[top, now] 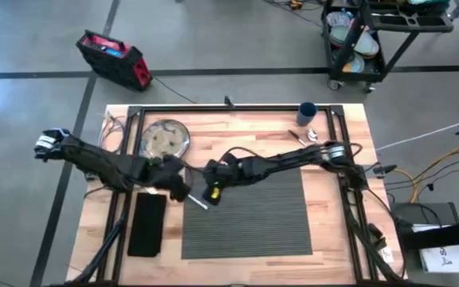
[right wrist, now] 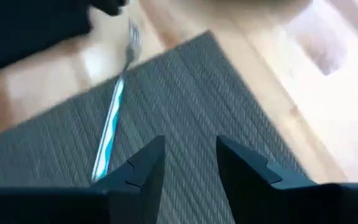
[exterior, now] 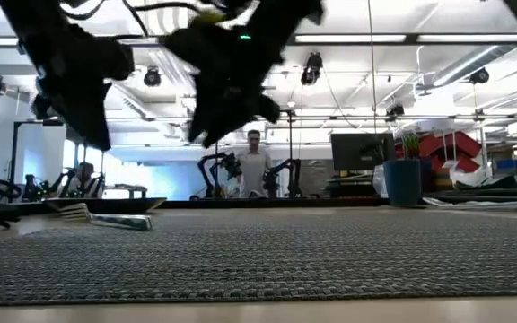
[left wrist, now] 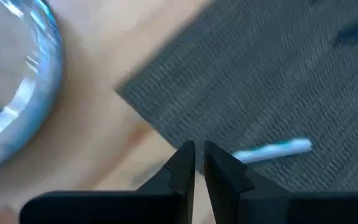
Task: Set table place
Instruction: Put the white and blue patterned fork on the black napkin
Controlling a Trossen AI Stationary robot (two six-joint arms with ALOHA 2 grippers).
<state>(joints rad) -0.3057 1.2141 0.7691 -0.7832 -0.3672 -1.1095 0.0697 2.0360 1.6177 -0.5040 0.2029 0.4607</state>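
Note:
A dark grey ribbed placemat (top: 245, 215) lies on the wooden table (top: 333, 199). A fork (top: 198, 201) rests across the mat's far left corner, handle on the mat (right wrist: 107, 140) and tines on the wood (right wrist: 131, 40). My left gripper (top: 185, 191) hovers shut just left of the fork; the left wrist view shows the handle (left wrist: 272, 149) beyond the fingertips (left wrist: 199, 163). My right gripper (top: 212, 190) hangs open over the mat beside the fork, fingers (right wrist: 188, 165) with nothing between them. Both stand clear of the mat in the low view, where the fork (exterior: 106, 219) lies flat.
A black napkin (top: 147, 223) lies left of the mat. A round silvery plate (top: 166, 137) sits at the far left, a dark blue cup (top: 307, 112) at the far right, with more cutlery (top: 305, 137) near it. A person (exterior: 255, 161) stands in the room behind.

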